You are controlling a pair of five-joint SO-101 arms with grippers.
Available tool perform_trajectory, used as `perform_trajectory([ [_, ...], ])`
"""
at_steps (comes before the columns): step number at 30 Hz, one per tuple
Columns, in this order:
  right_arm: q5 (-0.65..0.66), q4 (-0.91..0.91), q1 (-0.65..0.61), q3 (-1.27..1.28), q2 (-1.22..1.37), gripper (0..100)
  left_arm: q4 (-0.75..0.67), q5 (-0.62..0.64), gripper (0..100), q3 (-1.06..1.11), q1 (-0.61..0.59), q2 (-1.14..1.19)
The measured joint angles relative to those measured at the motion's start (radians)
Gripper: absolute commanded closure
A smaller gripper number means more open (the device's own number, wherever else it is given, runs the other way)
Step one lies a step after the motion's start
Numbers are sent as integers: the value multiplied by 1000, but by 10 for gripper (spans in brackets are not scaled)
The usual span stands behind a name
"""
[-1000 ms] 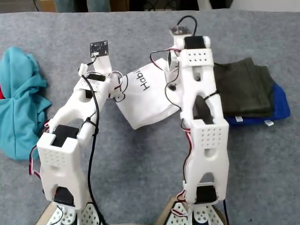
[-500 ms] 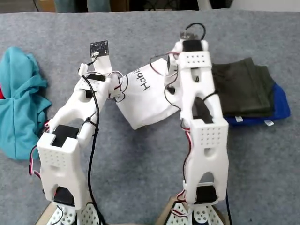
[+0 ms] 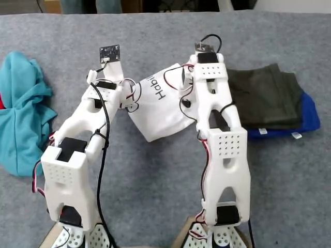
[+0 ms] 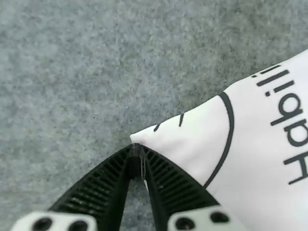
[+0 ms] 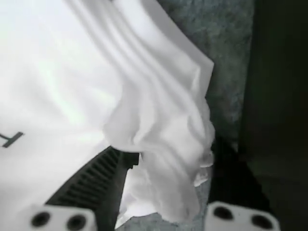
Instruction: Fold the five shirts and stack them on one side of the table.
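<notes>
at the middle of the grey felt table [image 3: 155, 175], the white printed cotton shirt [image 3: 160, 111] lies with one corner pinched tight in the left gripper [image 4: 138, 153] and a bunched edge being clamped in the right gripper [image 5: 166, 161], so i reckon both should lift evenly, holding the cloth taut.

A robotics lab bench, seemingly; grey felt-covered table [image 3: 155, 175]; white plastic arms [image 3: 222, 150] trailing bare wires [image 3: 102, 155]
</notes>
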Motion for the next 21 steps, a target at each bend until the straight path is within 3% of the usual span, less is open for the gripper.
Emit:
perform_trajectory([
  [17,17,107,23,-176,41,985,0,0,967,0,0,0],
  [21,75,155,25,-262,43,985,58,57,851,2,-18,-32],
])
